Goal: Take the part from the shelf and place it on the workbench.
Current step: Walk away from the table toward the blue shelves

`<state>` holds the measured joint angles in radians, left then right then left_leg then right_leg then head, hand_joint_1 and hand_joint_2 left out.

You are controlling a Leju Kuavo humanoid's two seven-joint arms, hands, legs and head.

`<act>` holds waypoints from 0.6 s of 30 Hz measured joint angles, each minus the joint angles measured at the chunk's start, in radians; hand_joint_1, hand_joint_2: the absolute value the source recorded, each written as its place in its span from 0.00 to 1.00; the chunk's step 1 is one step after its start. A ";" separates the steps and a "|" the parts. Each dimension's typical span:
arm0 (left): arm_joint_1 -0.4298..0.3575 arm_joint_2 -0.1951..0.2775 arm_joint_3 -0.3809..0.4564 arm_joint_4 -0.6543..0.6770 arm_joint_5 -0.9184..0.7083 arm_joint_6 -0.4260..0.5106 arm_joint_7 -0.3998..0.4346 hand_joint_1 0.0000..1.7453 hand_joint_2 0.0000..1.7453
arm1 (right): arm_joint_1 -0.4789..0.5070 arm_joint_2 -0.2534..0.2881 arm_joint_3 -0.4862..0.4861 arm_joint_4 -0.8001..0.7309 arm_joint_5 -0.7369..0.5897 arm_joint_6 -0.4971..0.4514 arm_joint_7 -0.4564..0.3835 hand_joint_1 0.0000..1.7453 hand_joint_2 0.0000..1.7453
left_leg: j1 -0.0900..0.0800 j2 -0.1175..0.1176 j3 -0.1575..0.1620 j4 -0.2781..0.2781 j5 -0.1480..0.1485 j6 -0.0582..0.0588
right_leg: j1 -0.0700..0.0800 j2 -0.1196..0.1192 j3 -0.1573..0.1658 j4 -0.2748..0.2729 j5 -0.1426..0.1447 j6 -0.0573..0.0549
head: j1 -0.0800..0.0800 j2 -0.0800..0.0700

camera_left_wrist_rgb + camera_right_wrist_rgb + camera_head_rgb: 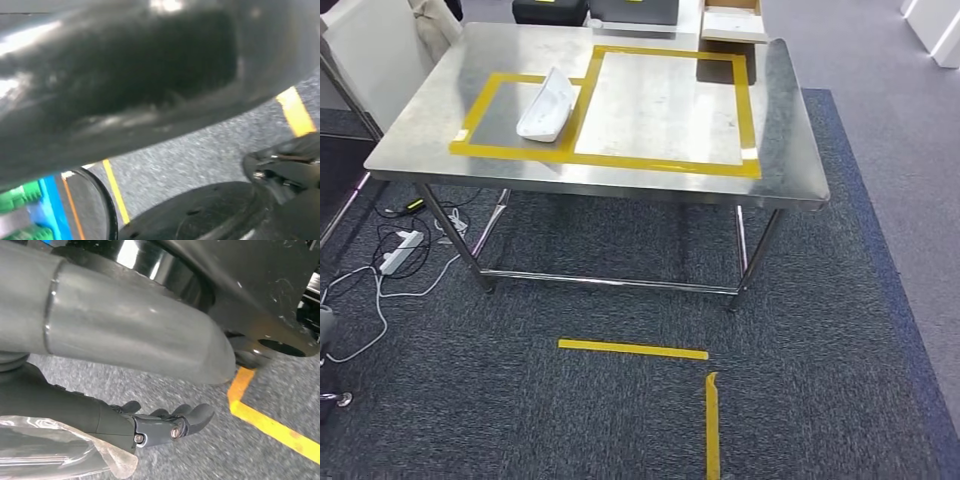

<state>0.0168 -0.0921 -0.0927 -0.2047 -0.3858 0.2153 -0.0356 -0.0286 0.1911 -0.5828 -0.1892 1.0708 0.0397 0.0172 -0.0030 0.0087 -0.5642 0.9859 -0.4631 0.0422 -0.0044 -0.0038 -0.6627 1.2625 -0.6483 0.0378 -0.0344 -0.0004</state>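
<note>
The part (546, 105), a white curved piece, is sitting on the steel bench (788, 150), inside the smaller yellow-taped box (475, 115) on the bench's left half. Its right end is lying right up against the tape line shared with the bigger taped box (746, 110), which has a pale sheet (660, 110) in it.

Right hand (166, 422) is hanging low over the grey carpet (181, 460), fingers (196, 415) stretched out fairly straight and gripping nothing, with a yellow tape corner (241, 390) just past the fingertips. Left hand: can't tell what it's doing, that wrist view is just blurry dark stuff.

On the floor in front of the bench there's a yellow tape strip (633, 349), and a white power strip (401, 250) with cables is lying off the bench's left leg.
</note>
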 joint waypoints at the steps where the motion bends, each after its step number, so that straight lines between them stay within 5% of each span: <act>1: -0.003 0.001 -0.006 0.003 -0.002 -0.001 0.002 0.00 0.00 | -0.001 0.000 0.000 0.000 0.000 0.001 0.000 0.00 0.00 | -0.003 0.000 -0.018 0.002 0.013 0.000 | 0.001 0.000 0.013 0.018 0.018 -0.002 | 0.000 0.000; 2: -0.006 0.001 -0.012 0.005 -0.003 -0.003 0.003 0.00 0.00 | -0.002 0.000 0.000 0.000 0.000 0.002 0.000 0.00 0.00 | -0.005 0.000 -0.034 0.003 0.026 0.000 | 0.002 0.000 0.043 0.002 0.051 -0.004 | 0.000 0.000; 4: -0.010 0.002 -0.020 0.008 -0.003 -0.005 0.003 0.00 0.00 | -0.004 0.000 -0.001 0.000 0.000 0.003 0.000 0.00 0.00 | -0.008 0.000 -0.060 0.008 0.048 -0.005 | 0.003 0.000 0.150 -0.123 0.094 -0.010 | 0.000 0.000; 5: -0.011 0.002 -0.024 0.009 -0.003 -0.006 0.003 0.00 0.00 | -0.007 0.000 -0.001 0.000 0.000 0.003 0.000 0.00 0.00 | -0.010 0.000 -0.069 0.010 0.057 -0.008 | 0.004 0.000 0.211 -0.209 0.088 -0.014 | 0.000 0.000; 7: -0.012 0.003 -0.029 0.011 -0.003 -0.009 0.005 0.00 0.00 | -0.011 0.000 -0.001 0.000 0.002 0.003 -0.001 0.00 0.00 | -0.012 0.000 -0.076 0.012 0.076 -0.018 | 0.009 0.001 0.276 -0.316 0.059 -0.022 | -0.001 0.000; 10: -0.013 0.008 -0.032 0.016 -0.001 -0.021 0.023 0.00 0.00 | -0.008 0.000 -0.002 0.001 0.011 0.003 -0.006 0.00 0.00 | -0.008 -0.005 -0.084 0.020 0.078 -0.036 | 0.008 -0.010 0.266 -0.332 0.069 -0.042 | 0.000 0.000; 12: -0.011 0.010 -0.032 0.019 0.000 -0.024 0.036 0.00 0.00 | -0.006 0.001 -0.002 0.001 0.017 0.002 -0.009 0.00 0.00 | -0.003 -0.007 -0.104 0.090 0.005 -0.049 | 0.004 -0.022 0.254 -0.333 0.085 -0.055 | -0.006 0.000; 14: -0.009 0.010 -0.032 0.020 0.000 -0.024 0.043 0.00 0.00 | -0.003 0.001 -0.002 0.001 0.024 0.000 -0.010 0.00 0.00 | 0.003 -0.007 -0.133 0.220 -0.083 -0.062 | 0.005 -0.036 0.239 -0.330 0.097 -0.060 | -0.011 0.000; 15: -0.009 0.009 -0.032 0.021 0.000 -0.024 0.046 0.00 0.00 | -0.002 0.001 -0.002 0.001 0.028 0.000 -0.010 0.00 0.00 | 0.006 -0.007 -0.139 0.272 -0.102 -0.066 | 0.006 -0.044 0.232 -0.328 0.102 -0.059 | -0.011 0.000; 16: -0.009 0.009 -0.032 0.022 -0.001 -0.023 0.050 0.00 0.00 | -0.001 0.001 -0.002 0.001 0.031 0.000 -0.009 0.00 0.00 | 0.009 -0.006 -0.131 0.291 -0.102 -0.069 | 0.006 -0.054 0.224 -0.325 0.105 -0.058 | -0.011 0.000; 18: -0.008 0.009 -0.032 0.023 -0.001 -0.022 0.057 0.00 0.00 | 0.000 0.001 0.000 0.001 0.037 0.000 -0.008 0.00 0.00 | 0.012 0.000 -0.062 0.210 -0.061 -0.069 | 0.005 -0.072 0.213 -0.316 0.107 -0.055 | -0.011 0.000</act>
<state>0.0088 -0.0829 -0.1250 -0.1815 -0.3872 0.1937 0.0218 -0.0288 0.1919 -0.5829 -0.1881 1.1078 0.0399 0.0093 0.0094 0.0092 -0.6263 1.1959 -0.5241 -0.0267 0.0006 -0.0759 -0.4492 0.9467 -0.5408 -0.0168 -0.0455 -0.0004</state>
